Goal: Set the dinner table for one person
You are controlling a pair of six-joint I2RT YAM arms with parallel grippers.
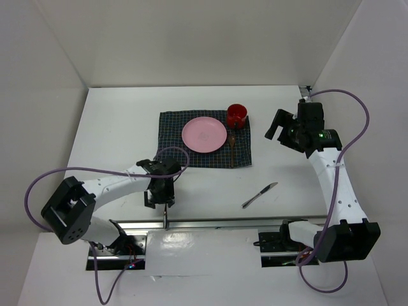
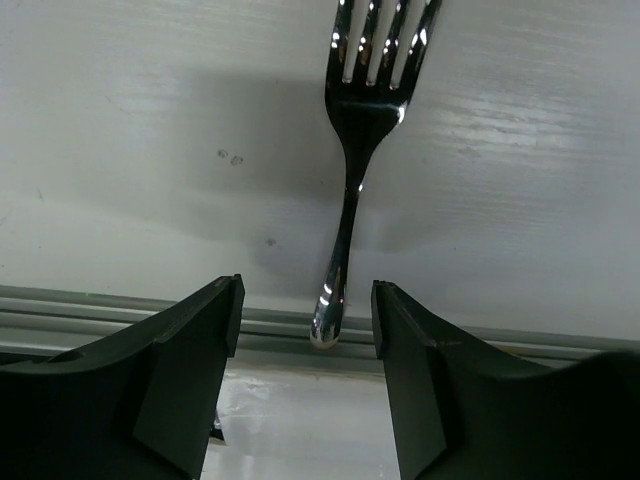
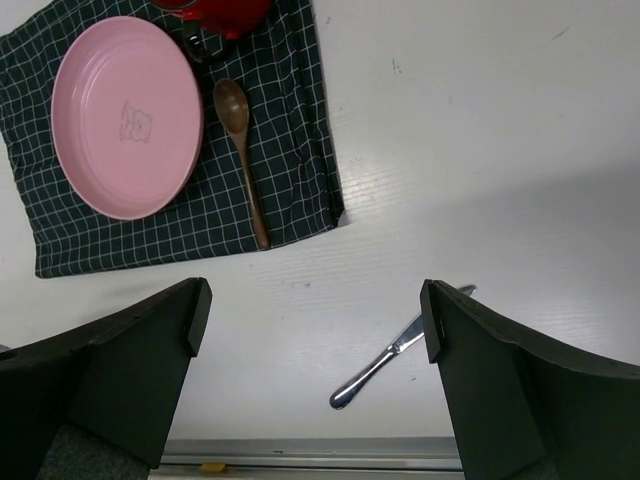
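On the white dinner table [image 1: 115,127] lies a dark checked placemat [image 1: 204,140] with a pink plate [image 1: 204,134], a red mug [image 1: 236,115] and a wooden spoon [image 1: 233,144] on it. A metal fork [image 2: 352,170] lies at the table's front edge, tines pointing away, and its handle end reaches over the rail. My left gripper [image 2: 305,290] is open, one finger on each side of that handle end, touching nothing. A knife [image 1: 260,195] lies on the bare table at the front right. My right gripper [image 3: 315,300] hangs wide open high above the table, farther back than the knife [image 3: 395,360], holding nothing.
A metal rail [image 1: 223,223] runs along the near edge, just beneath the left fingers. In the right wrist view the plate [image 3: 125,115], spoon [image 3: 243,160] and mug [image 3: 215,10] sit on the placemat [image 3: 290,150]. White walls enclose the table at the back and sides.
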